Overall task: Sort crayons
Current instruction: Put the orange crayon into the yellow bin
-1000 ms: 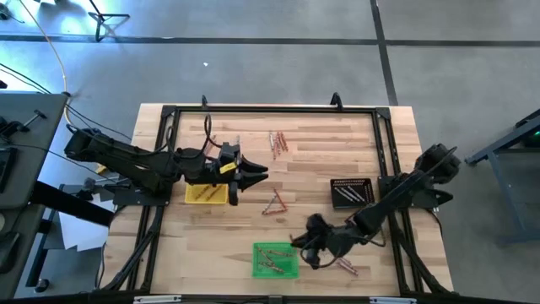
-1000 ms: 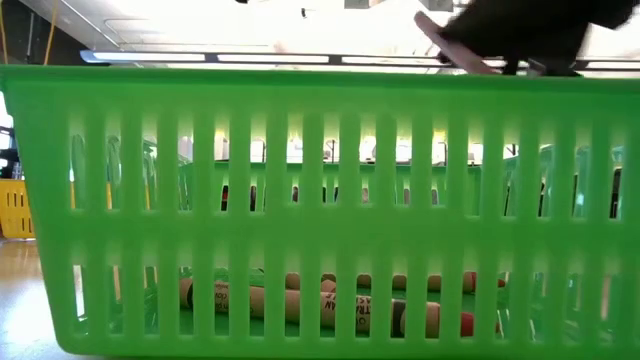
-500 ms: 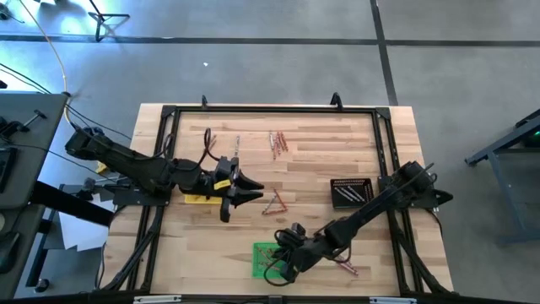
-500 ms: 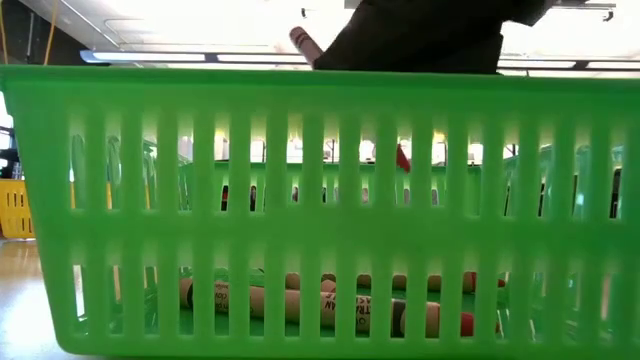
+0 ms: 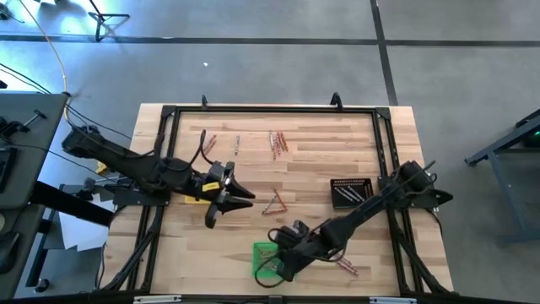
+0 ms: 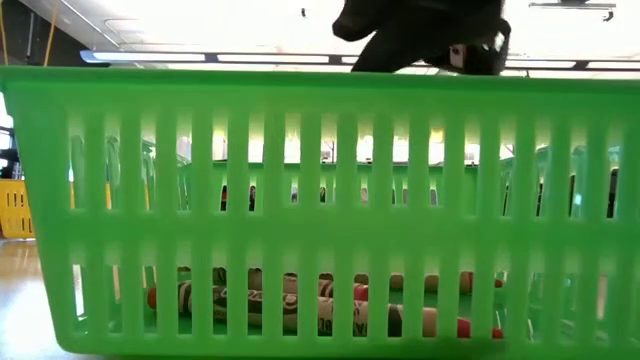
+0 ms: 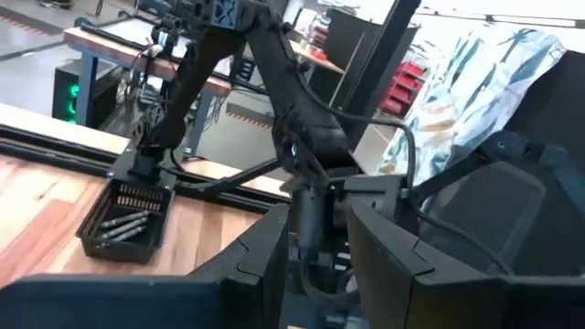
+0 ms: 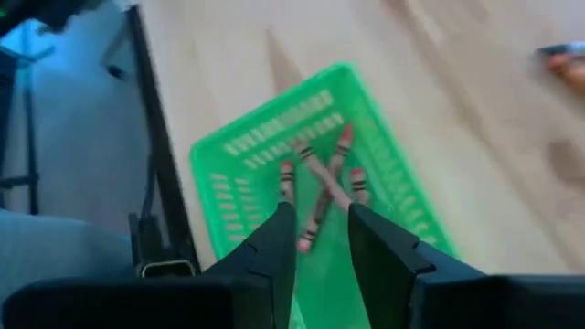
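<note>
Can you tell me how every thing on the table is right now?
green tray: on the table, crayons lying inside
crayons in the green tray: loose, crossed over each other
black tray: on the table, holds crayons
loose crayons: lying on the wood, unsorted
right gripper: over the green tray, open, empty
left gripper: above the table, open, empty

High cam is looking straight down on the whole surface (image 5: 304, 181), low cam is sitting pressed against the green tray (image 6: 320, 210), which the right wrist cam is overlooking too.
</note>
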Controlling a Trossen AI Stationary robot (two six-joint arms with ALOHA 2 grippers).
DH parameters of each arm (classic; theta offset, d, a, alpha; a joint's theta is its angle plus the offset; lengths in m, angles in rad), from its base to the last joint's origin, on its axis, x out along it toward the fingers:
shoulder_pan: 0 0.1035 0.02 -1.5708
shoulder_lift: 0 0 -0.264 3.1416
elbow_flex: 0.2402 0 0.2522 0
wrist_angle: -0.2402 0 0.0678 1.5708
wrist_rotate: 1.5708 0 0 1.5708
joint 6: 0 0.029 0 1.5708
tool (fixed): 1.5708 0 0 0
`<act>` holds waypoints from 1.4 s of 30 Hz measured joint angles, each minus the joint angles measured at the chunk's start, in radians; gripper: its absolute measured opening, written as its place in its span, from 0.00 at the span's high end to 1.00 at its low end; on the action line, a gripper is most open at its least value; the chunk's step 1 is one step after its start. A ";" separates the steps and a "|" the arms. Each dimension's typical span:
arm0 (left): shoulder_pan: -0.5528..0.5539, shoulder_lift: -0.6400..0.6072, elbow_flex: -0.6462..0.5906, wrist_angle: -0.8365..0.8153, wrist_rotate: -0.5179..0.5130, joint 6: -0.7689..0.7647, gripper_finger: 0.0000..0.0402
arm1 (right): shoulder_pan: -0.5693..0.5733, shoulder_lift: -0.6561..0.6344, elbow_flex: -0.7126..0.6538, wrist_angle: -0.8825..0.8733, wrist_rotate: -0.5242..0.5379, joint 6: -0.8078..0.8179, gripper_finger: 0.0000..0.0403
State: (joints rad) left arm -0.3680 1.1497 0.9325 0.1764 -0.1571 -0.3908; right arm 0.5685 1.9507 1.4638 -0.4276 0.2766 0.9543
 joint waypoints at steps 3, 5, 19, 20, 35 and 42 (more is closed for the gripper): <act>-0.002 -0.023 0.000 -0.050 -0.001 -0.001 0.75 | -0.036 0.000 0.067 -0.154 0.002 0.015 0.76; -0.002 -0.035 0.000 -0.091 -0.001 -0.001 0.75 | -0.069 0.000 0.096 -0.255 0.000 0.009 0.76; 0.025 -0.045 0.000 -0.143 -0.146 -0.001 0.75 | -0.407 0.000 0.028 -0.408 -0.154 -0.054 0.76; 0.031 -0.045 0.000 -0.143 -0.163 -0.005 0.75 | -0.421 0.000 0.027 -0.413 -0.154 -0.049 0.76; 0.102 -0.045 0.000 -0.134 -0.199 -0.053 0.75 | -0.456 0.082 0.026 -0.336 -0.176 -0.020 0.76; 0.111 -0.045 0.000 -0.139 -0.199 -0.052 0.75 | -0.464 0.109 0.026 -0.334 -0.175 -0.048 0.76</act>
State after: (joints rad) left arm -0.2573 1.1049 0.9329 0.0370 -0.3565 -0.4433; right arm 0.1049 2.0592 1.4899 -0.7612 0.1013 0.9063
